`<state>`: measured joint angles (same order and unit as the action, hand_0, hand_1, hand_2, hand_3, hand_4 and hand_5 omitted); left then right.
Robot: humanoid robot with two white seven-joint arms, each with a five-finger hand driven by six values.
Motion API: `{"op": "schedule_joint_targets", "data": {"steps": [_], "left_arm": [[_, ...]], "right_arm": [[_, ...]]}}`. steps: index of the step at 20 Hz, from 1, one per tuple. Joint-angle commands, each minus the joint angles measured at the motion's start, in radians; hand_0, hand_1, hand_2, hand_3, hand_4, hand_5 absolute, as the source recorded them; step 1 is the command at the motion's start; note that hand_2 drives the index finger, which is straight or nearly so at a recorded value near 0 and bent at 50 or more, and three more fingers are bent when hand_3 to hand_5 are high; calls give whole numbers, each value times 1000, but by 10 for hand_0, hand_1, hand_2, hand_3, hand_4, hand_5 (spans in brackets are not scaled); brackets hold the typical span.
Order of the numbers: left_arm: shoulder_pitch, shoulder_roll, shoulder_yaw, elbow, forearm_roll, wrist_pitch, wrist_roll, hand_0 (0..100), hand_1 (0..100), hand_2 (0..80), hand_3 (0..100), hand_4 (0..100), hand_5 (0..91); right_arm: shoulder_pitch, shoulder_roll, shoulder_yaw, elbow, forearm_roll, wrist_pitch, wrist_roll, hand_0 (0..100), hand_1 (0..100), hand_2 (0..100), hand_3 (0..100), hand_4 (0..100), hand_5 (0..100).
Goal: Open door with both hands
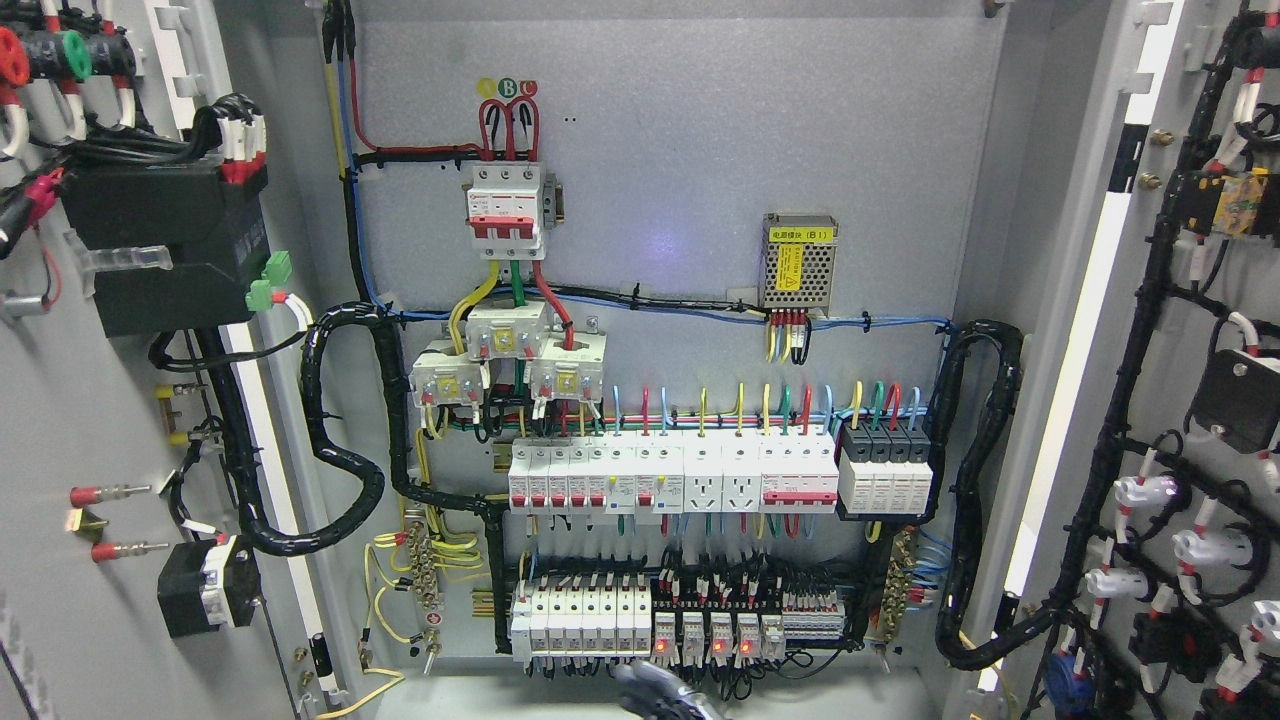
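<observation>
Both cabinet doors stand swung wide: left door fills the picture's left edge with its inner face toward the camera, right door does the same on the right edge. Left door's inside carries a black box with green plugs, red-tipped wires, a smaller black unit lower down, and a black corrugated conduit looping across to the cabinet interior. Right door's inside shows black wire looms and a column of white lamp or switch backs. Between the doors, grey back panel fully exposed: main three-pole breaker upper centre with red, green, yellow leads; three white current-transformer blocks beneath it; perforated metal power supply with yellow label to the right; a row of white breakers and sockets mid-panel, black modules at its right end; lower row of breakers and relays, several with red indicators lit. Only robot part visible: a dark blurred hand at the bottom edge near centre, touching neither door. Can't tell which arm it belongs to, can't tell finger state, too blurred and cropped.
</observation>
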<state>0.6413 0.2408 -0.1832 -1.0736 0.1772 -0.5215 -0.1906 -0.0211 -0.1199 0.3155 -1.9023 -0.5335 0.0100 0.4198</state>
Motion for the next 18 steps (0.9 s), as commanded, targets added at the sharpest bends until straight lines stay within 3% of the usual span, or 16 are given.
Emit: {"op": "schedule_joint_targets", "data": {"steps": [1, 4, 12, 14, 18], "left_arm": [[100, 192, -12, -693, 44, -48, -3, 0, 0, 0, 0, 0, 0], [103, 241, 2, -782, 84, -51, -3, 0, 0, 0, 0, 0, 0], [182, 385, -15, -951, 82, -141, -3, 0, 0, 0, 0, 0, 0], [184, 408, -15, -967, 82, -156, -3, 0, 0, 0, 0, 0, 0], [167, 452, -12, -977, 82, -207, 0, 0, 0, 0, 0, 0, 0]], "right_arm": [[113, -141, -88, -103, 10, -105, 1, 0, 0, 0, 0, 0, 0], [156, -156, -127, -103, 10, -166, 2, 0, 0, 0, 0, 0, 0], [251, -184, -194, -113, 12, -292, 4, 0, 0, 0, 0, 0, 0], [271, -184, -220, -119, 12, -304, 4, 0, 0, 0, 0, 0, 0], [311, -184, -266, -123, 12, -390, 5, 0, 0, 0, 0, 0, 0]]}}
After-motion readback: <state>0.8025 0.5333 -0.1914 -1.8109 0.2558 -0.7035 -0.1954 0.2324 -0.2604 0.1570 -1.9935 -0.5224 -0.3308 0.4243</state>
